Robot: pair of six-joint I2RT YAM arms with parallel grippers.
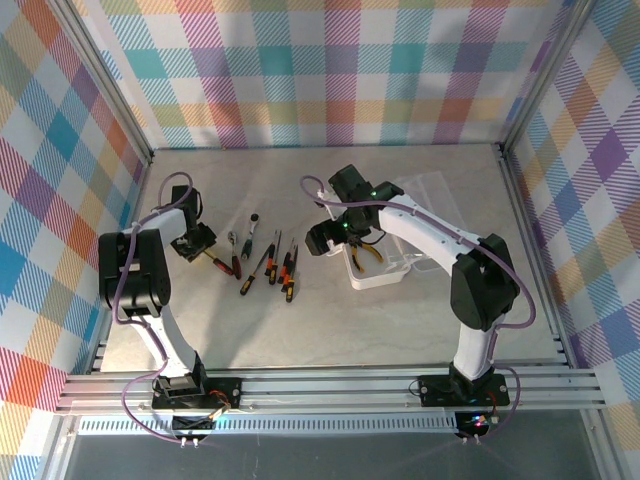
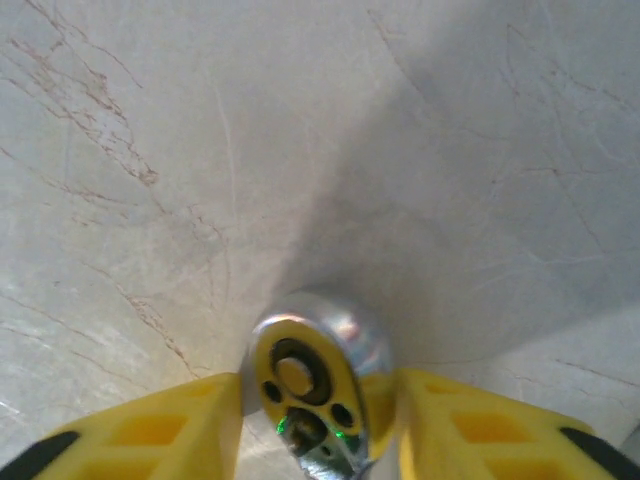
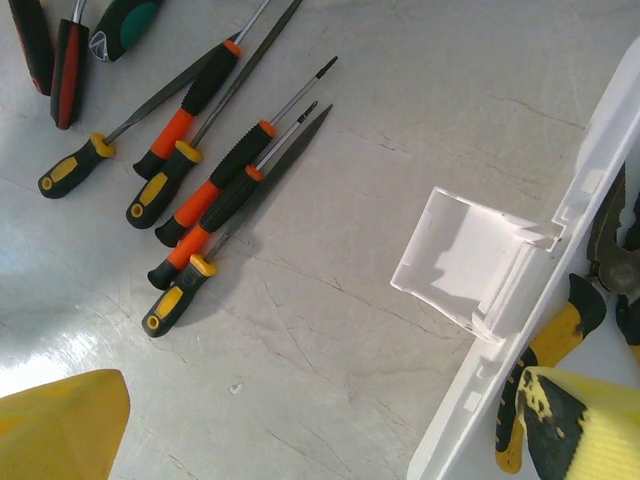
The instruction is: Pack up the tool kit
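At the left of the table, the left gripper was closing on the chrome head of a ratchet, apparently to pinch it, though contact was hard to judge. The right gripper was held spread wide above the left edge of the open white box, where yellow-handled pliers were laid; the screwdrivers were seen in a row between the arms.

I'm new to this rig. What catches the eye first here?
A fan of orange- and yellow-handled screwdrivers lies mid-table. Right of them the open white box holds yellow-handled pliers. At the left, a ratchet head sits between the yellow fingers of the left tool.
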